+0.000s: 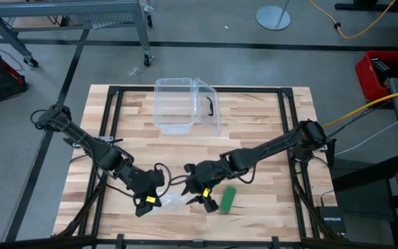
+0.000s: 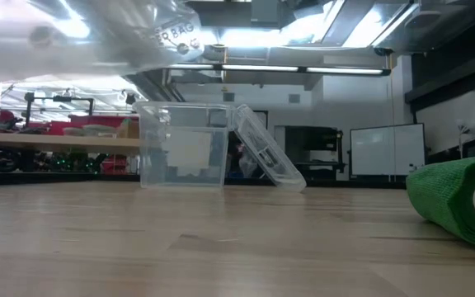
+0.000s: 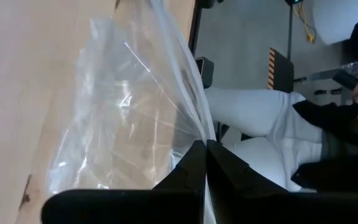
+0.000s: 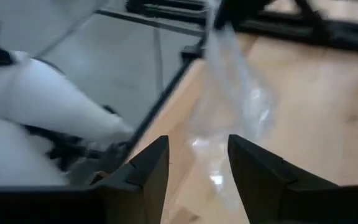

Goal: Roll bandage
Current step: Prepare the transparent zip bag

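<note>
With the left gripper [image 1: 146,201] clamped on the clear plastic wrapper [image 1: 173,200] and the right gripper [image 1: 200,197] parted just beside it, the rolled green bandage [image 1: 227,198] lies on the table [image 1: 268,207] just right of the right gripper, needing a steady, square grasp.

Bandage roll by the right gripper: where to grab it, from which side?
Probably from straight above, jaws across the curved sides at mid-length. The bandage lies on its side on the table as a stubby cylinder, free of the open right gripper, with bare wood around it.
</note>
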You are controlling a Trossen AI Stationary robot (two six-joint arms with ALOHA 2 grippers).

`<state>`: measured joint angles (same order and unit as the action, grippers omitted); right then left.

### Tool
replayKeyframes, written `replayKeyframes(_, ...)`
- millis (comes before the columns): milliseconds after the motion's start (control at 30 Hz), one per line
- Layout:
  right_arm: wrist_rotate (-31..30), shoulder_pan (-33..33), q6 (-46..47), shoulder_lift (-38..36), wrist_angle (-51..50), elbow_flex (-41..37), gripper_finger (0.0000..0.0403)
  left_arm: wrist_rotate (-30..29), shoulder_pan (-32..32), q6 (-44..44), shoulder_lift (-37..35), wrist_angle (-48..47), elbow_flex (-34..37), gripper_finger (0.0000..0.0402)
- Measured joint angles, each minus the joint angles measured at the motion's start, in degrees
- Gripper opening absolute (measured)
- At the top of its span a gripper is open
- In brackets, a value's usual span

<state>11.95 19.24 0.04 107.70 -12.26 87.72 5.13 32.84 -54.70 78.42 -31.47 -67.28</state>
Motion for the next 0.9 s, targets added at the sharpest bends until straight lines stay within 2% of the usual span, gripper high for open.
replayKeyframes(133,-7.86,1.46,-4.82,-0.02,-4.07,4.08,0.0170,0.04,0.00,-0.11,0.23,1.11,0.02,0.0000)
replayKeyframes(267,-11.96,1.86,-8.54,-0.06,-3.96,5.94,0.0170,0.06,0.00,-0.38,0.34,1.08,0.02,0.0000)
replayKeyframes(567,-12.21,1.78,-9.54,0.77,-2.32,6.10,0.0166,0.04,-0.11,0.88,0.58,2.37,0.02,0.0000)
replayKeyframes(900,-10.13,1.77,-9.58,1.22,2.06,6.10,0.0096,-0.14,-1.32,2.15,0.61,2.59,0.06,0.0000)
